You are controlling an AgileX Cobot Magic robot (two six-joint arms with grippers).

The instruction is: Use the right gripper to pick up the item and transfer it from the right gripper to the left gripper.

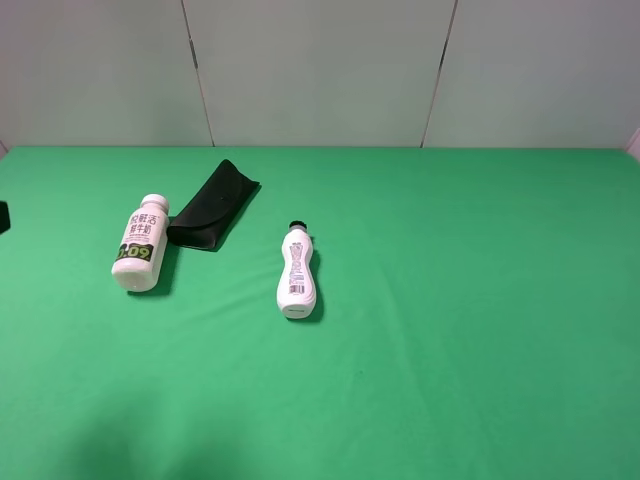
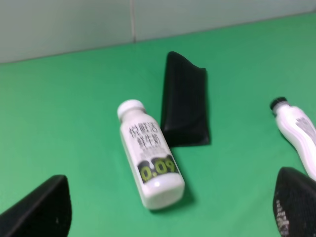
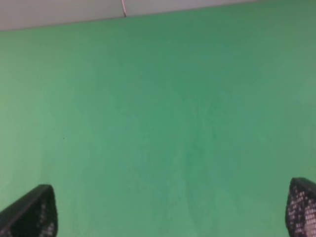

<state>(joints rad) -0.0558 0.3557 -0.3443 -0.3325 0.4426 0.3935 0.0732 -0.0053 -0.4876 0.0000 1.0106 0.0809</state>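
Note:
The item, a stout cream-white bottle (image 1: pixel 140 243) with a white cap and a black-green label band, lies on its side at the left of the green table, cap toward the back wall. It also shows in the left wrist view (image 2: pixel 149 158). My left gripper (image 2: pixel 168 210) is open, with both black fingertips at the picture's lower corners, and the bottle lies ahead between them, apart from both. My right gripper (image 3: pixel 165 212) is open and empty over bare green cloth. Only the tip of my left claw shows in the exterior high view.
A flat black case (image 1: pixel 213 206) lies just right of the item, close to its cap end (image 2: pixel 185 101). A slim white bottle with a black cap (image 1: pixel 296 272) lies near the middle (image 2: pixel 298 133). A small dark shape (image 1: pixel 3 215) sits at the left edge. A grey wall backs the table.

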